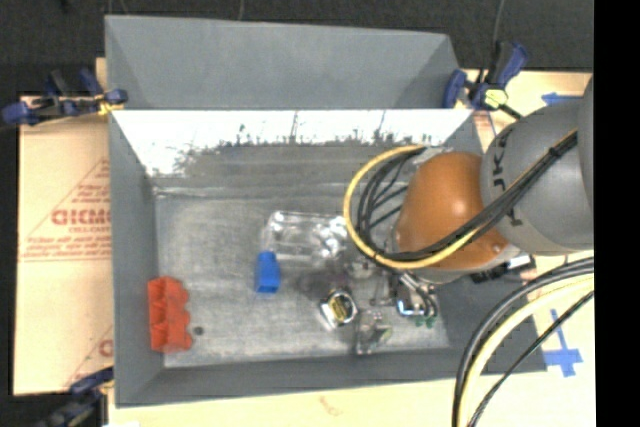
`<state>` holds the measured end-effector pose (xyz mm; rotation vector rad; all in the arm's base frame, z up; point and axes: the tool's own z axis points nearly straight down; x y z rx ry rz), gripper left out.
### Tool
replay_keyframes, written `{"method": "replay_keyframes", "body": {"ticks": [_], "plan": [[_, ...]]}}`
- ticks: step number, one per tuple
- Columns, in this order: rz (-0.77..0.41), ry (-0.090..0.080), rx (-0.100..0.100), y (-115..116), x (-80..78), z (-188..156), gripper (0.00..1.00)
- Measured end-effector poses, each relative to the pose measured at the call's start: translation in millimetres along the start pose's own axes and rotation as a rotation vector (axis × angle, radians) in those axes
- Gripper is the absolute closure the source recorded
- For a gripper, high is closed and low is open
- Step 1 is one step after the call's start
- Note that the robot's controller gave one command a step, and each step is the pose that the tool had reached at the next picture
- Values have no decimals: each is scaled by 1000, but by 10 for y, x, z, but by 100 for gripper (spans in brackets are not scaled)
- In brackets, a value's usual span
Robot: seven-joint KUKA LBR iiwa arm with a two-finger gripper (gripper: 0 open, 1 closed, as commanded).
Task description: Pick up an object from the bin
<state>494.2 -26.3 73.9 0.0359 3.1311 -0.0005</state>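
Observation:
My gripper [372,323] is low in the front right part of the bin, under the arm's orange cover. Just to its left, close against it, lies a small dark and silvery thing with a yellow spot [338,308]. A crumpled clear plastic piece [300,233] lies behind and to the left of the gripper. A small blue block [267,272] rests on the bin floor further left, apart from the gripper.
A red ridged block [168,313] sits in the bin's front left corner. The arm with its cables and orange cover hangs over the bin's right side and hides the floor there.

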Motion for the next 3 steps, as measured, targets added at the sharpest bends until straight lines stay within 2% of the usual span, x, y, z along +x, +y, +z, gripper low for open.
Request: {"method": "replay_keyframes", "body": {"ticks": [1,2,3], "plan": [[-227,-2,2,642,36,4,0],[-223,2,0,644,46,-1,100],[-600,0,-1,700,-218,-1738,100]]}}
